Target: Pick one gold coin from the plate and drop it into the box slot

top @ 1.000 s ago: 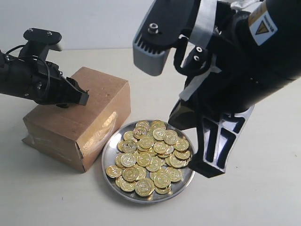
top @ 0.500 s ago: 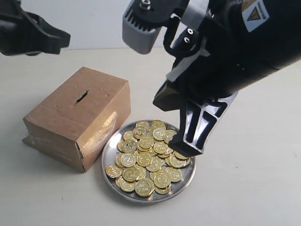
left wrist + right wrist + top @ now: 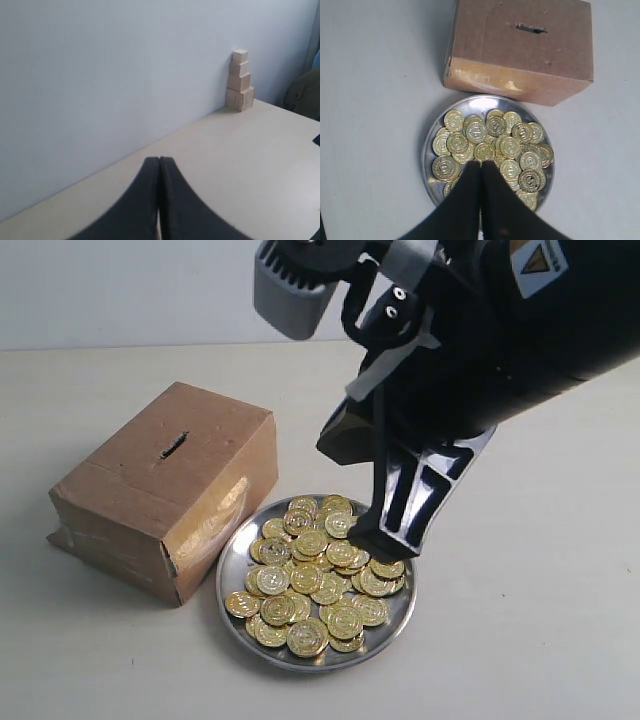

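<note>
The right gripper (image 3: 386,540), fingers together, hangs over the plate's (image 3: 228,585) two o'clock rim. The box (image 3: 150,490) sits just beside its ten o'clock edge. The left gripper's (image 3: 159,165) fingers are together too.

Pale table (image 3: 540,640), brown box (image 3: 150,505) just beside silver plate (image 3: 236,558), seemingly wooden blocks (image 3: 240,82) stacked.

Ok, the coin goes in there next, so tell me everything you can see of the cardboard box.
The box is brown cardboard, rectangular, closed, sitting flat on the pale table. A short dark slot is cut in its top face. Glossy clear tape shines on the side facing the plate. It stands right beside the plate's rim; contact is unclear.
</note>
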